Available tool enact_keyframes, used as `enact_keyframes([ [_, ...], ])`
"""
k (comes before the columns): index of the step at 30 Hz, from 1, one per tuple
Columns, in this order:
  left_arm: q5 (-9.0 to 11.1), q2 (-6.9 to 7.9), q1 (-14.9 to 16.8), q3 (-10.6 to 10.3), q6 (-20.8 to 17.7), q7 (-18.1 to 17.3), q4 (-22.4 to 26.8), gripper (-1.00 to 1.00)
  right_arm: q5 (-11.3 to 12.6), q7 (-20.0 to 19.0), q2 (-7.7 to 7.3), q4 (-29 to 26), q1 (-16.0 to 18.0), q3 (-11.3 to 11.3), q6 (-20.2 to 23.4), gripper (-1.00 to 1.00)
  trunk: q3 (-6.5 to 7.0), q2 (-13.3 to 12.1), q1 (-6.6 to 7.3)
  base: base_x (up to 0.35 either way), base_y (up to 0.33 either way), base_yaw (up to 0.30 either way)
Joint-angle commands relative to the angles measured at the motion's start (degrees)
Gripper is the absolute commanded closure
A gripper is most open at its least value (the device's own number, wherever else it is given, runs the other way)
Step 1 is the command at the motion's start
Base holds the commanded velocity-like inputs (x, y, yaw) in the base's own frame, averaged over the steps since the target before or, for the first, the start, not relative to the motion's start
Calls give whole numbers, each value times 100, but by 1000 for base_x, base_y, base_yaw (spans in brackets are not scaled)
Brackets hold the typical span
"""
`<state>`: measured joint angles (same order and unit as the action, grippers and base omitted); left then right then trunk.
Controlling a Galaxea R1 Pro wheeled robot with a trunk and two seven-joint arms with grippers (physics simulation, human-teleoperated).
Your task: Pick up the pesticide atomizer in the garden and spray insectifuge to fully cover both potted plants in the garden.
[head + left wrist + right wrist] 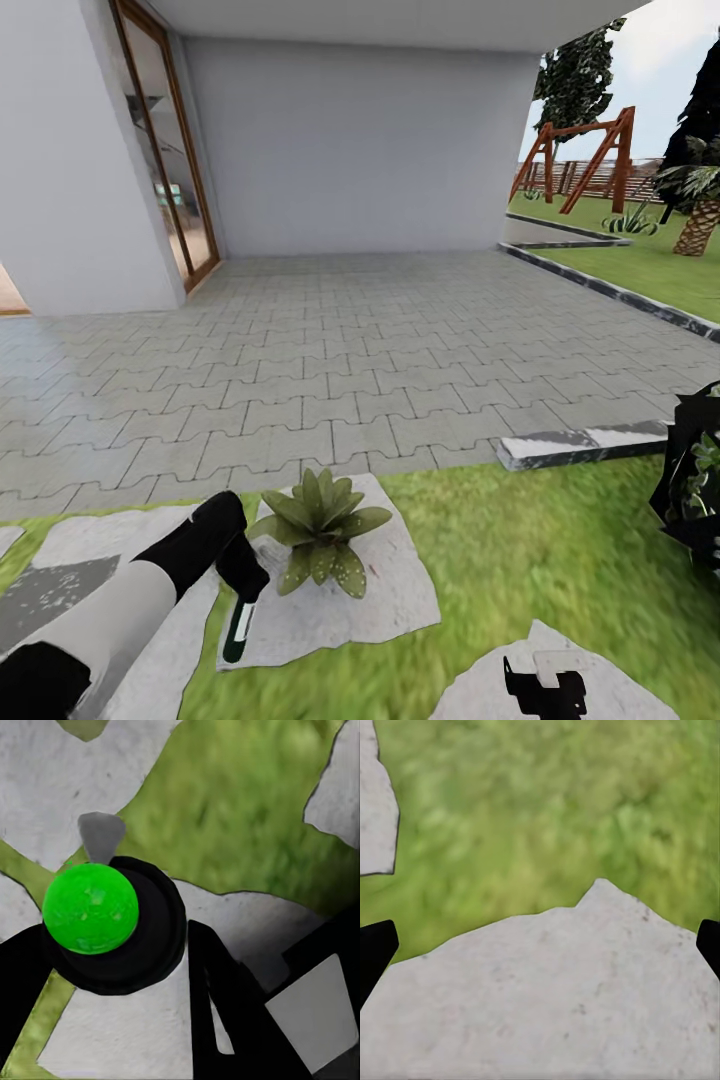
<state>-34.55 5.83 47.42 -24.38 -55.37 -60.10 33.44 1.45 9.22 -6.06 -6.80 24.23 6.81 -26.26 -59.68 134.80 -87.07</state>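
My left claw (240,590) pinches the pesticide atomizer (238,628), nozzle forward over a stepping stone (390,590); my right claw (545,690) hangs spread and empty. Just beyond, on that stone, one potted plant (320,530) already carries whitish specks on its front leaves, so I judge spraying begun, with fuller cover and the second plant left.

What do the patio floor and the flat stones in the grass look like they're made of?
The patio floor looks like grey interlocking concrete pavers, matte, with zigzag joints between blocks. The stepping stones look like pale natural stone or concrete, rough and speckled, with irregular edges; the render leaves it open which.
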Motion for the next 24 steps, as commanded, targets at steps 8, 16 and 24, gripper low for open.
enact_keyframes([
  [8, -222, 99, 64, -40, 32, -197, -56, 100, 15, 36, -3, 3, 3, 49, -10, -100, -6, 2, 1, 0, 0, 0],
  [16, -210, 329, 9, -39, 57, -214, -13, 100, 13, 36, -9, 3, 3, 49, -10, -100, -6, 2, 1, 0, 0, 0],
  [24, -193, 69, 136, -23, -13, -222, 12, 100, 13, 36, -9, 3, 3, 49, -10, -100, -6, 2, 1, 103, 36, 0],
])
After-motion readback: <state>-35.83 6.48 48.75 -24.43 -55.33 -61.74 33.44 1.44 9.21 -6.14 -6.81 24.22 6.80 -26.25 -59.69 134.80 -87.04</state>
